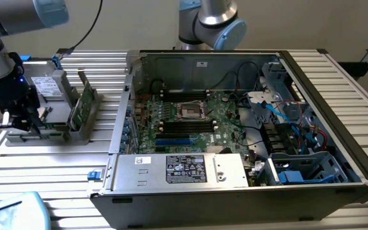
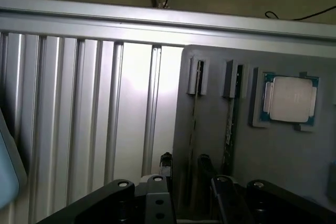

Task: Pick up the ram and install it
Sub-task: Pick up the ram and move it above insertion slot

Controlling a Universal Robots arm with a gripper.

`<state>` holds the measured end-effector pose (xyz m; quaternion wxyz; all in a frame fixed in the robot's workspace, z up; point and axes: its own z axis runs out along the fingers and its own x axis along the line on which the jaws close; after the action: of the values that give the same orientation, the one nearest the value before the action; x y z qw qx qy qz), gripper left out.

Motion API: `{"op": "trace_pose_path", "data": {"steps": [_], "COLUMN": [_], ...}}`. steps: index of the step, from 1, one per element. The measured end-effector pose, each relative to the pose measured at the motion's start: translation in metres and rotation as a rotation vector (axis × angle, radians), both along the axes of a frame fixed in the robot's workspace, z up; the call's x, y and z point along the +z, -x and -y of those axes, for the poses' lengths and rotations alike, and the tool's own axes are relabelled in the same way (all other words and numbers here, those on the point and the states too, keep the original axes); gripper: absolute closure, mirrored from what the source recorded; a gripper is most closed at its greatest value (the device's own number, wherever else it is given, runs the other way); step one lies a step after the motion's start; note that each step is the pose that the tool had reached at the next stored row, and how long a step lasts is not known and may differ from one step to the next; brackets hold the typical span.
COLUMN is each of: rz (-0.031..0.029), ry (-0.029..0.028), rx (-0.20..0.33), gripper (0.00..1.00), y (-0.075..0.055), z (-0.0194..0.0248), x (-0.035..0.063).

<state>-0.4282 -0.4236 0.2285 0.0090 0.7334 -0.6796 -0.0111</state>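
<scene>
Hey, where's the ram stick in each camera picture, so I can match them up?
Exterior view: the ram stands on edge in the gray holder, to the exterior view's left of the computer case.
Wrist view: the ram is edge-on in the holder slot nearest the silver processor.
Shared landmark: the gray holder.

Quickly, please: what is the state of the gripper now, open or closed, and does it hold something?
Gripper: open, holding nothing.

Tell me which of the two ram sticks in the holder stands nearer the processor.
The ram stick in the slot adjoining the processor; the other stick stands one slot farther.
</scene>
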Motion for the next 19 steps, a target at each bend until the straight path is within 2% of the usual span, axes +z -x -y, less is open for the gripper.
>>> {"op": "trace_pose_path", "data": {"steps": [4,11,13,19], "rz": [0.0,-0.0001,-0.0001,-0.0043], "ry": [-0.0099,-0.0362,-0.0386,-0.0386], "rx": [-0.005,-0.012,-0.012,-0.012], "gripper": [0.66,0.66,0.66,0.66], "y": [0.0,0.0,0.001,0.002], "z": [0.0,0.0,0.0001,0.0001], "x": [-0.0067,-0.0158,-0.0186,-0.0274]}}
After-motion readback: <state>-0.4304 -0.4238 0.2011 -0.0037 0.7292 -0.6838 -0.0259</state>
